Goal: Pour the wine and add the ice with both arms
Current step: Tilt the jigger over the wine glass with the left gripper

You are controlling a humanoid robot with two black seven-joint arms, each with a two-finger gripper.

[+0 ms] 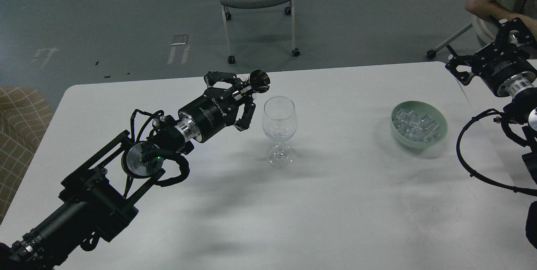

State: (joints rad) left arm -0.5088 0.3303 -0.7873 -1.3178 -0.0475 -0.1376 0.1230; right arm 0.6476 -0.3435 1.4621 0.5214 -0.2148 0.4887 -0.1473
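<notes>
the wine glass (279,131) is my landmark, standing upright on the white table (335,203). left of the glass is my left arm (126,165), which comes up from the low left corner and points toward it. its end, the left gripper (241,94), is just beside the rim of the glass, a bit up and to the left. it holds a small dark shiny thing with a round open mouth (259,81), and that mouth leans toward the top of the glass. i judge this is the pouring step, and the glass looks empty as far as i can tell. right of the glass, well apart, sits a green bowl (419,124) with the ice (417,125) heaped in it. further right, past the bowl, is the right gripper (461,68), up near the far right edge of the table, and its fingers look spread with nothing in them. the right arm is the nearer one to the ice. the table between glass and bowl is bare, so there is room to move.
</notes>
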